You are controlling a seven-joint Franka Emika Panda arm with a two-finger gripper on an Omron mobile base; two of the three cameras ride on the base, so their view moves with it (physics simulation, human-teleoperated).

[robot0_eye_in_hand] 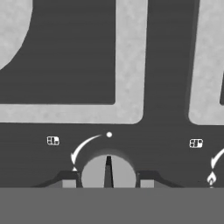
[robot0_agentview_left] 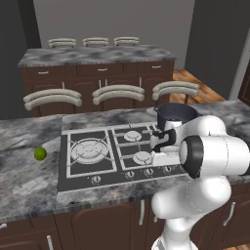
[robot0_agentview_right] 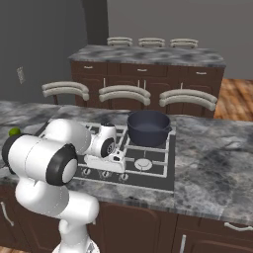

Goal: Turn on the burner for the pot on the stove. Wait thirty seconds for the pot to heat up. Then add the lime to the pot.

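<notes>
The dark pot [robot0_agentview_left: 176, 114] [robot0_agentview_right: 148, 127] stands on the back right burner of the black stove [robot0_agentview_left: 88, 172] [robot0_agentview_right: 157, 174]. Far to the left, the lime [robot0_agentview_left: 40, 154] [robot0_agentview_right: 15, 132] lies on the grey counter. My gripper [robot0_eye_in_hand: 108, 179] is down at the stove's front row of knobs, shut on a silver knob [robot0_eye_in_hand: 97, 174], one dark finger tip on each side. The knob's pointer line points straight up toward the white dot above it. In the base views, my white hand [robot0_agentview_left: 163, 146] [robot0_agentview_right: 106, 159] hangs over the front of the stove and hides the fingers.
Other knobs [robot0_agentview_left: 129, 175] [robot0_agentview_right: 148, 179] line the stove's front edge. Grey grates [robot0_eye_in_hand: 131, 65] run just beyond the held knob. Three stools [robot0_agentview_left: 118, 93] stand behind the counter, with a second counter [robot0_agentview_left: 97, 54] further back.
</notes>
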